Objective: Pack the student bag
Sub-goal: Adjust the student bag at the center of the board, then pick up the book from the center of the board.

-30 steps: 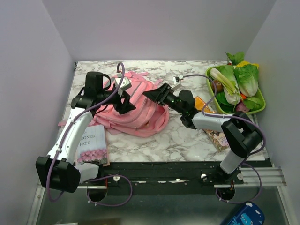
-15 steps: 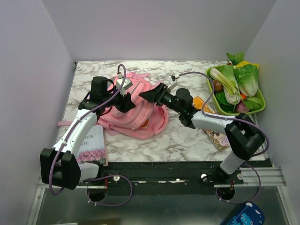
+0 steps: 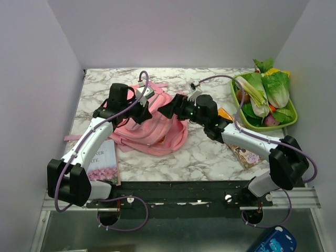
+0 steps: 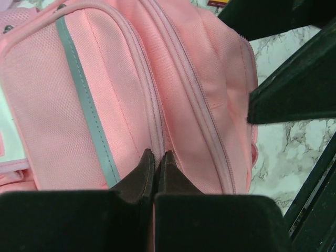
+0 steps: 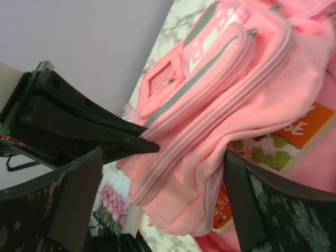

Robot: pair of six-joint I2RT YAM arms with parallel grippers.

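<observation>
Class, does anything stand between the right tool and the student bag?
Nothing visible does. The open right tool faces the student bag directly; the left tool, shut at its zip seam, reaches in from one side.

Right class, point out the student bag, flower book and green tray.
student bag [image 3: 157, 135]: top view, pink fabric.
flower book [image 3: 103, 169]: top view, its cover.
green tray [image 3: 290, 121]: top view, near rim.

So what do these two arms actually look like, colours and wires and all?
The left arm and right arm match: white tube-like segments joined by chunky black joints, on black bases. A thin purple cable loops loosely along each. The left gripper and right gripper are black, each with two tapering fingers; the right one's pads look speckled grey.
</observation>
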